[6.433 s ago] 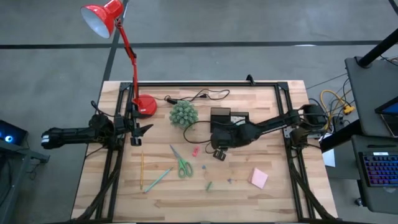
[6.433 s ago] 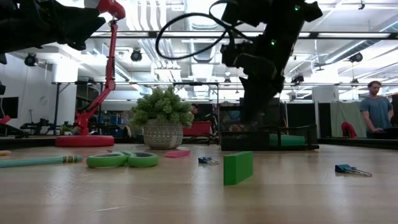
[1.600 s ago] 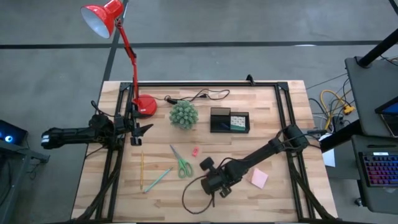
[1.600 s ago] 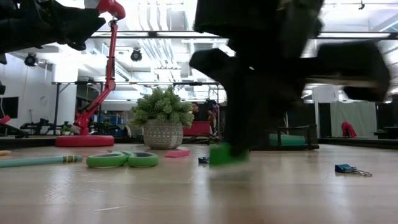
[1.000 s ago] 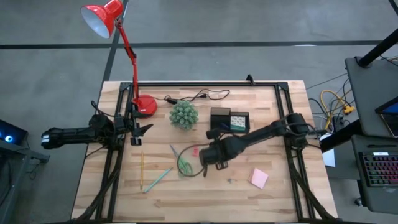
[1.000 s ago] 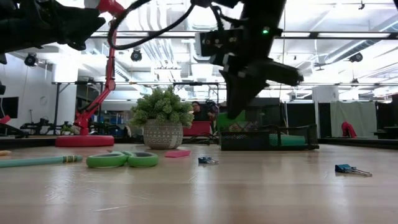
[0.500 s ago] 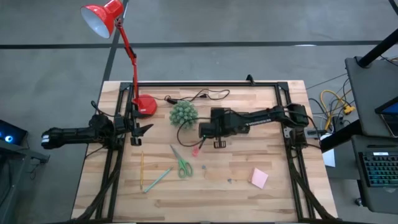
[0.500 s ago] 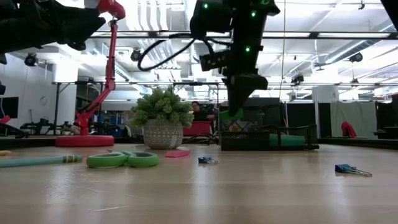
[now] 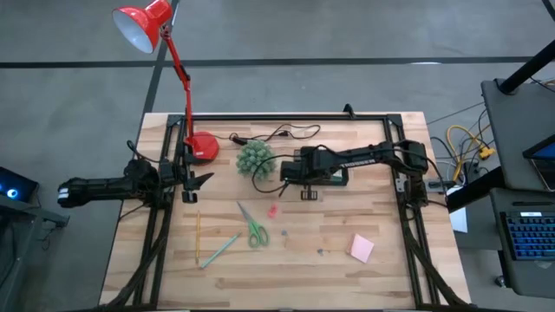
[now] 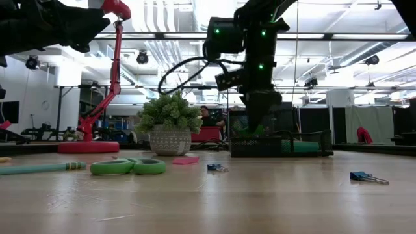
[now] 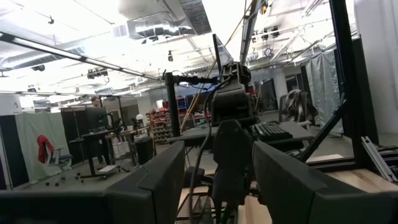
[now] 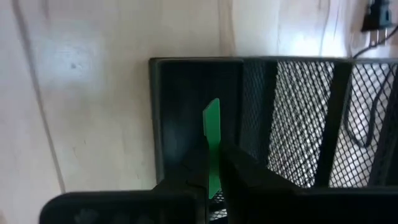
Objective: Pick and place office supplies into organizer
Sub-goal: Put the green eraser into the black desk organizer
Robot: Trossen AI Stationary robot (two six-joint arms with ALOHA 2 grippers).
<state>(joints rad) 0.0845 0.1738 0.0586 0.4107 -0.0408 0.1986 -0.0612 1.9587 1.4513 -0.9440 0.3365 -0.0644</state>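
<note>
Since half a second ago, right arm is shifting toward the back of the desk so its end effector [image 12: 211, 171] is now hanging over the black mesh desk organizer [image 9: 334, 170], fingers pinching a thin flat green block [image 12: 212, 134] just above the solid-walled compartment. Left end effector [image 11: 214, 180] is parked at the desk's left edge, fingers spread apart, holding nothing. Green-handled scissors [image 9: 253, 228] are lying nearer on the wooden desk [image 9: 390, 277].

The right claw [image 9: 305, 173] hides most of the organizer [image 9: 336, 176].
</note>
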